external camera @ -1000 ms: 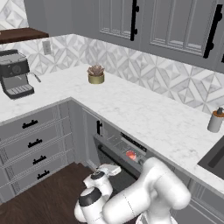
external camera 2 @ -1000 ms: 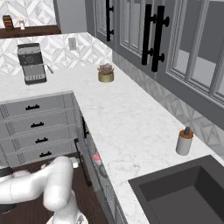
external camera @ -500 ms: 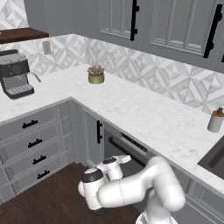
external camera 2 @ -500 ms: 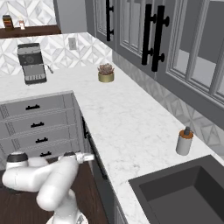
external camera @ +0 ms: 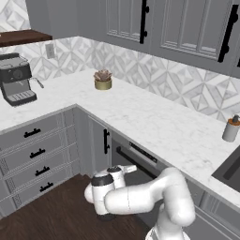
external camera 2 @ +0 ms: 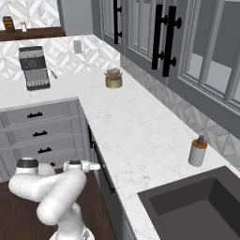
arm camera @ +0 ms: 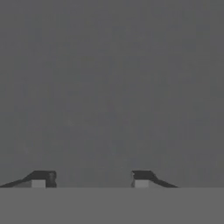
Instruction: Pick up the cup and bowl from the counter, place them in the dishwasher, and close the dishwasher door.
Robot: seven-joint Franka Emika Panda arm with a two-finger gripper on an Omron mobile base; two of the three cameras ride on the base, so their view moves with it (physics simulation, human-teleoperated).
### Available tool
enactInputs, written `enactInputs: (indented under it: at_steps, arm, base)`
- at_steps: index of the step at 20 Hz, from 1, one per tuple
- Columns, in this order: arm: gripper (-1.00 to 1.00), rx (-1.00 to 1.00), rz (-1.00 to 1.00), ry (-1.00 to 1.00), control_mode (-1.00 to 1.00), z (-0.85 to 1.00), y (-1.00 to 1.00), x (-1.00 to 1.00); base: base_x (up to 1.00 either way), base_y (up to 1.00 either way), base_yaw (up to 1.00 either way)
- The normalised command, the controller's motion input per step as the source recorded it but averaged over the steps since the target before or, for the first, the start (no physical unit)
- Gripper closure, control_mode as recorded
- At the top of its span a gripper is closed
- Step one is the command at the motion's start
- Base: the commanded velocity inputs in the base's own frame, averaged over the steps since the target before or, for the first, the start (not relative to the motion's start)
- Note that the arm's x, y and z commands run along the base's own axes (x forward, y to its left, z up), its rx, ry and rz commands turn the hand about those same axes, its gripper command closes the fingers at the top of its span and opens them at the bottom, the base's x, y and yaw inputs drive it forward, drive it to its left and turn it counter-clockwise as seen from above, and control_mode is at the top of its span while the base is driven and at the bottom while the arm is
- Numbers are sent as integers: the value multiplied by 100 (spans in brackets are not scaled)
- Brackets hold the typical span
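The dishwasher door [external camera: 138, 156] stands upright or very nearly so under the counter [external camera: 140, 117], its dark strip and bar handle along the top. My gripper [external camera: 130, 168] is low in front of it, pointing at the panel. From the right side the gripper [external camera 2: 95, 166] reaches the door's edge [external camera 2: 104, 174]. In the hand view the flat grey door [arm camera: 112, 87] is very close, and the gripper [arm camera: 92, 178] is open with nothing between its fingertips. The cup and the bowl are hidden from view.
On the counter [external camera 2: 126, 136] stand a coffee machine [external camera: 16, 84], a potted plant [external camera: 103, 80] and a pump bottle [external camera: 230, 129]. A dark sink [external camera 2: 197, 206] lies at the right. Grey drawers [external camera: 33, 154] face the dark wood floor [external camera: 56, 215] on the left.
The door has swung up from partly open to upright, with my hand following it toward the cabinets. The red-lined cup seen inside a second ago is now covered.
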Motion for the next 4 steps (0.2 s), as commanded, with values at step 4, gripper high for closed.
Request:
enactInputs:
  at_steps: [4]
  arm:
    - [-100,-2,0,0,-100,0,-7,2]
  base:
    - [0,0,0]
